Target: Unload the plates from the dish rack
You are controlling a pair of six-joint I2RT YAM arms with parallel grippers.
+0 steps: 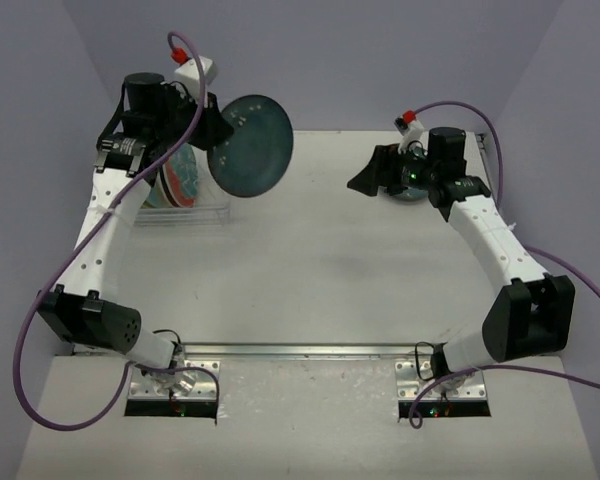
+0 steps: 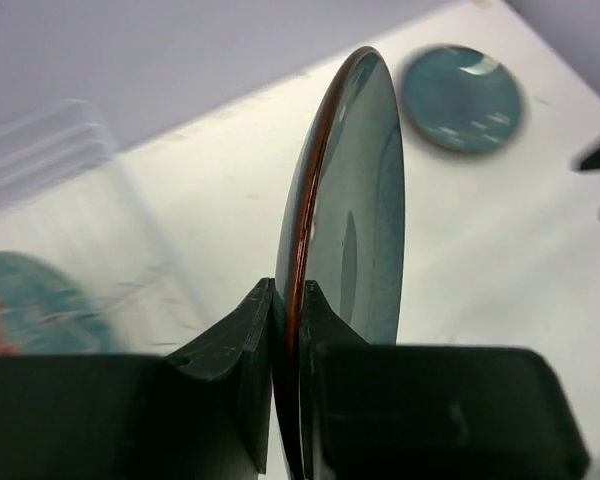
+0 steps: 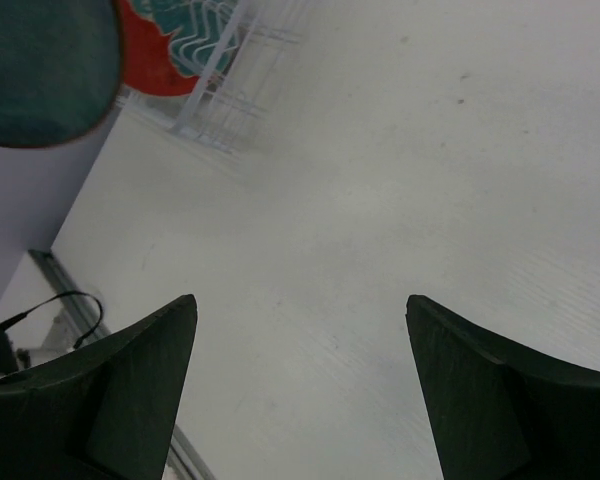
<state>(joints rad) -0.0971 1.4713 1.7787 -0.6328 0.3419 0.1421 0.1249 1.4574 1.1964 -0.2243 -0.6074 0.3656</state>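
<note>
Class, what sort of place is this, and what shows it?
Probably a robot test cell: plain walls around a white table, left arm and right arm bolted to its edge, left gripper holding a teal plate near a dish rack.

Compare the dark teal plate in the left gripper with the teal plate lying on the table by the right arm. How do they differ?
The held plate stands on edge, its rim pinched by the left gripper; the table plate lies flat on the table, ungripped. The held plate is beside the dish rack; the table plate is far right, partly under the right arm. Both are round and dark teal.
</note>
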